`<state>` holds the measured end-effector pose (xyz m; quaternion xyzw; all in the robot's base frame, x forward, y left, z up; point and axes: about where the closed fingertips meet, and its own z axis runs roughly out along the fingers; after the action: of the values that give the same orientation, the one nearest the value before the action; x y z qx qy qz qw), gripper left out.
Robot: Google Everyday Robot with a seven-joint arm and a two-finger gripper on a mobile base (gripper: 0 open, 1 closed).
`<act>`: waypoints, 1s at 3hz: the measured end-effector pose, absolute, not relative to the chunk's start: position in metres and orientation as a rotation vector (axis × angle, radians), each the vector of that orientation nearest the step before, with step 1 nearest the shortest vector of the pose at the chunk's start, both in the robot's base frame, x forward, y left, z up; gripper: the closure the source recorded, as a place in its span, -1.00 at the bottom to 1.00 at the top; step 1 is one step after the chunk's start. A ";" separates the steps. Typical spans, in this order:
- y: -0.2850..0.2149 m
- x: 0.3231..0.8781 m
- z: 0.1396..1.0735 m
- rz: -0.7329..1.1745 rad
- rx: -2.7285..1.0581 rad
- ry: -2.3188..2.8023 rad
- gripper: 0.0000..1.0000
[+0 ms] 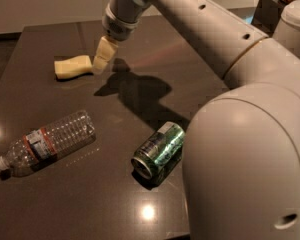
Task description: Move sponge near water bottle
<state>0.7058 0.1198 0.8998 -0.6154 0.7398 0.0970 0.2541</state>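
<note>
At the far left of the bench (80,204), the sponge (71,67) is lying flat, with the gripper (102,58) hanging just at its right end (apart or together, I cannot tell). The water bottle (47,143) is lying on its side at the near left, well apart from the sponge, and a green drink can (159,151) is lying to its right.

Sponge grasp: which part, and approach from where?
Likely the sponge at its narrower middle, from above, closing across its short width: it lies flat on the table, long axis running left-right in view. The gripper sits at the sponge's right end, so it should move over the middle first.
</note>
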 end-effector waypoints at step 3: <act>0.201 0.704 0.872 0.306 -1.728 2.018 -1.00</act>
<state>0.7038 0.2012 0.8718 -0.6287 0.7340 0.1114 0.2316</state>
